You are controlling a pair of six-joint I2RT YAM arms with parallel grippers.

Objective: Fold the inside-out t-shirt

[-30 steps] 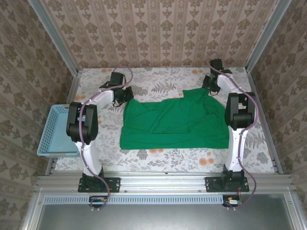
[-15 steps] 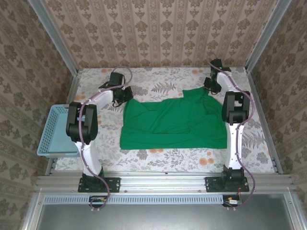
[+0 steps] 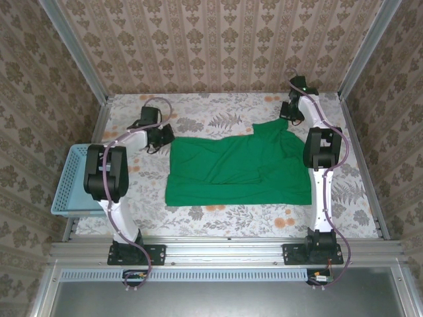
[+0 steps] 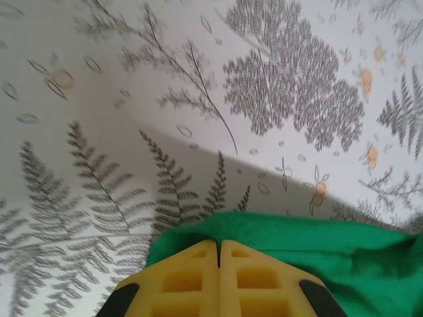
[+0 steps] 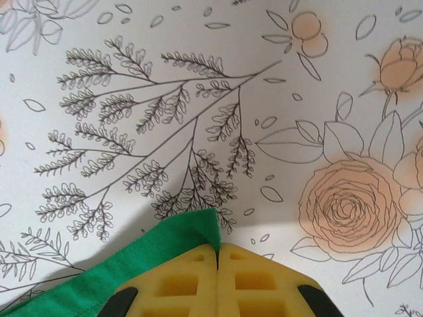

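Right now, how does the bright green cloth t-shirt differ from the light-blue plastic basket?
The bright green cloth t-shirt lies spread and creased on the table; the light-blue plastic basket stands stiff-walled at its left edge. The t-shirt spans more width than the basket.

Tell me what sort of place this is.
Probably a robot recording cell, not a home: white robot arms, left and right, bolted to a metal rail; patterned wallpaper panels in metal framing boxing in a floral-clothed table; a bright green t-shirt spread out for folding.
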